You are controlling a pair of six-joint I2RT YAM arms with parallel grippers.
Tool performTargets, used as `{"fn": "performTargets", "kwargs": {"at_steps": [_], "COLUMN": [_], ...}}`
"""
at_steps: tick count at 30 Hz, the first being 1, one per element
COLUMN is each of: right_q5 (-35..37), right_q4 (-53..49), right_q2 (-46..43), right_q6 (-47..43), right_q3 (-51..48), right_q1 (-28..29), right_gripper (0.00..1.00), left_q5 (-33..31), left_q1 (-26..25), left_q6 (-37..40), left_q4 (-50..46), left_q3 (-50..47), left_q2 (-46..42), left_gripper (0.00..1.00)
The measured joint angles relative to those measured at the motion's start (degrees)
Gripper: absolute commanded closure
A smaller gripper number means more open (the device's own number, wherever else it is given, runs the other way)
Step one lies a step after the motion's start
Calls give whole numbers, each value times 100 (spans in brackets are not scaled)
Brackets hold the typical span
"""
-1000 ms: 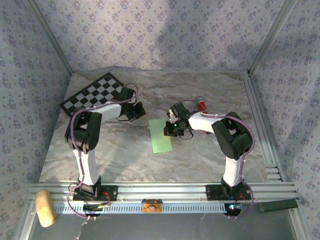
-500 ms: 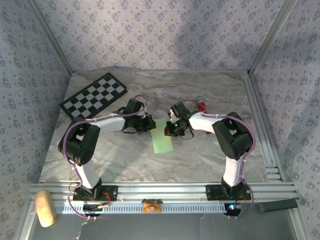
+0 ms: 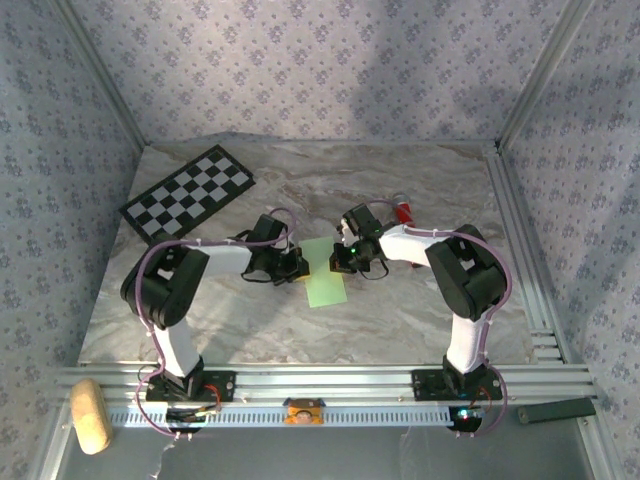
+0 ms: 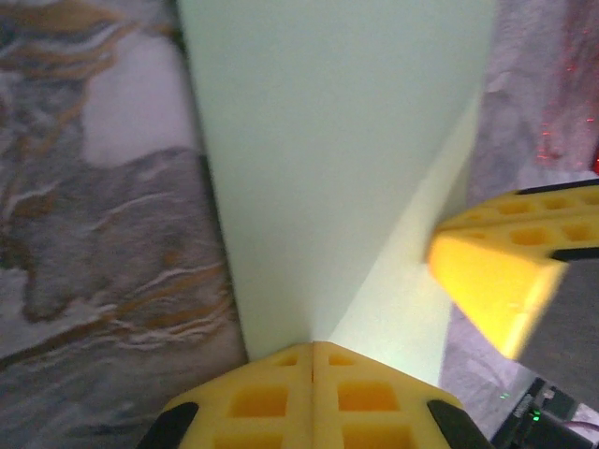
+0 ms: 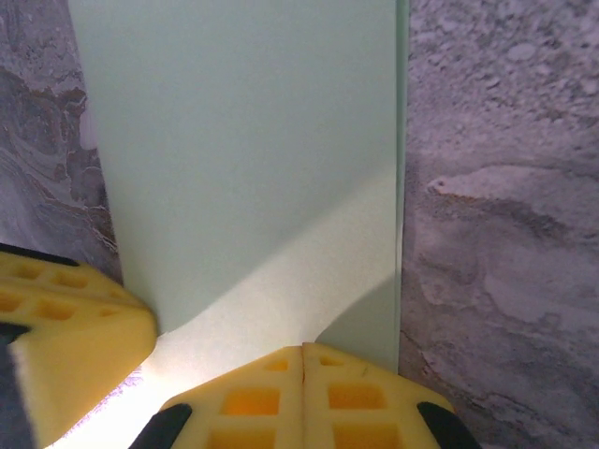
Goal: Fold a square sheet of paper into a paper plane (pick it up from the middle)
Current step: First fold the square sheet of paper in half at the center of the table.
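Note:
The light green sheet of paper [image 3: 325, 282] lies flat on the marble table [image 3: 400, 310] as a narrow upright rectangle near the middle. My left gripper [image 3: 298, 266] is shut, its tip at the sheet's upper left edge; in the left wrist view the joined yellow tips [image 4: 312, 344] sit on the paper [image 4: 328, 140]. My right gripper [image 3: 339, 262] is shut at the upper right edge, its tips [image 5: 302, 349] resting on the paper [image 5: 243, 140]. Each wrist view also catches the other gripper's yellow fingers [image 4: 496, 281] [image 5: 65, 327] close by. A paper plane is out of view.
A black-and-white checkerboard [image 3: 188, 193] lies at the back left. A red tube [image 3: 404, 210] rests behind the right arm. Patterned walls close in three sides, with metal rails [image 3: 530, 300] along the right and near edges. A tan block [image 3: 88, 415] sits off the table, bottom left.
My left arm has swung right and forward from beside the checkerboard until its shut tip reached the paper's left edge. The right arm and the paper have stayed put.

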Motion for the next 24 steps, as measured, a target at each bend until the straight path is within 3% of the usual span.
{"fn": "performTargets", "kwargs": {"at_steps": [16, 24], "right_q5": [0, -2], "right_q4": [9, 11], "right_q2": [0, 0], "right_q6": [37, 37], "right_q3": [-7, -11], "right_q1": [0, -7], "right_gripper": [100, 100], "left_q5": [9, 37], "left_q1": [109, 107], "left_q6": [-61, -175], "left_q4": [142, 337], "left_q3": [-199, -44], "left_q2": [-461, -282], "left_gripper": [100, 100]}}
